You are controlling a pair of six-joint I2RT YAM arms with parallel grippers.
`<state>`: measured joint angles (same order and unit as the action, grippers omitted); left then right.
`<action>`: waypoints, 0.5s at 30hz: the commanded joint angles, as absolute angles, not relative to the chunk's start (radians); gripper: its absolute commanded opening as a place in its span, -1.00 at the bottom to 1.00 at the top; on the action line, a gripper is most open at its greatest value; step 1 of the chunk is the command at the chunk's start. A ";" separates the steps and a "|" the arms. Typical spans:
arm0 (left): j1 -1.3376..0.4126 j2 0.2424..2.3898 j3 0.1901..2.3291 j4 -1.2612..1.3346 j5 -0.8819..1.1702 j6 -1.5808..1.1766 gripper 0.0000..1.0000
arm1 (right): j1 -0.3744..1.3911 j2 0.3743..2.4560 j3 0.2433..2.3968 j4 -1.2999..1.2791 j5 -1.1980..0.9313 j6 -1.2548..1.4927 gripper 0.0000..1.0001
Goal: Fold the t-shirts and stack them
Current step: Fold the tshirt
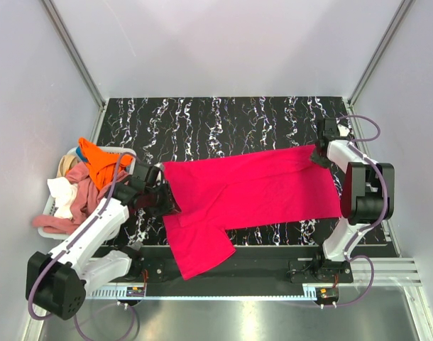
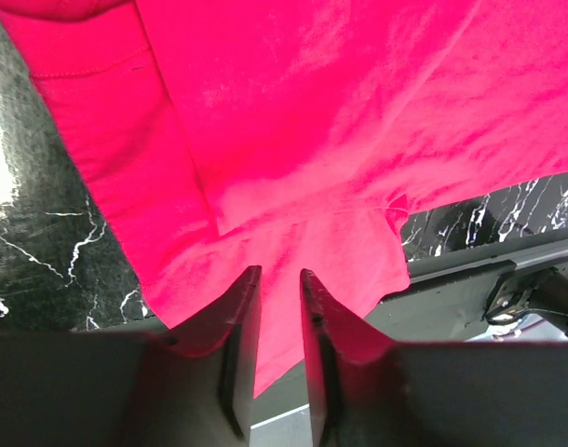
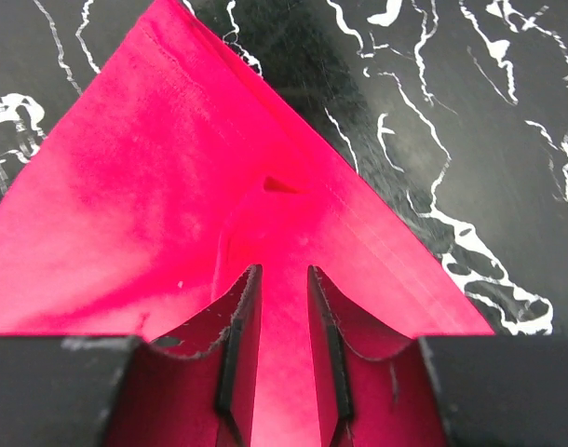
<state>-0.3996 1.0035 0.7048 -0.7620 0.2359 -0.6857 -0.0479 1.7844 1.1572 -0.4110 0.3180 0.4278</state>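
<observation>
A bright pinkish-red t-shirt lies spread across the black marbled table, held by neither gripper. One part hangs over the near edge. My left gripper is partly open above the shirt's left edge; in the left wrist view the cloth lies below the narrow gap between the jaws. My right gripper is partly open above the shirt's far right corner; in the right wrist view the hemmed corner lies beyond the jaws. Orange, dusty pink, white and beige shirts lie heaped at the left.
The heaped shirts sit in a white basket off the table's left side. Grey walls and metal posts enclose the table at back and sides. Both arm bases stand on the rail along the near edge.
</observation>
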 commanded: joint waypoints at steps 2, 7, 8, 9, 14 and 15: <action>-0.405 1.031 0.793 -0.749 0.278 -0.666 -0.40 | -0.052 1.704 1.218 -0.453 0.318 0.469 -0.36; -0.403 1.158 0.913 -0.747 0.203 -0.629 -0.35 | -0.052 1.742 1.273 -0.448 0.226 0.480 -0.37; -0.403 1.185 0.960 -0.747 0.195 -0.614 -0.35 | -0.052 1.750 1.282 -0.437 0.209 0.483 -0.37; -0.403 1.213 0.985 -0.747 0.184 -0.609 -0.35 | -0.052 1.761 1.290 -0.427 0.200 0.482 -0.35; -0.390 1.434 1.158 -0.749 0.129 -0.566 -0.35 | -0.055 1.856 1.344 -0.414 0.184 0.465 -0.33; -0.384 1.487 1.178 -0.750 0.126 -0.561 -0.35 | -0.057 1.862 1.341 -0.425 0.201 0.472 -0.33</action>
<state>-0.3965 1.4063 1.1061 -0.7567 0.1791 -0.6056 -0.0494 1.8233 1.3132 -0.4252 0.2005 0.4641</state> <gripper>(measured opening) 0.322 0.331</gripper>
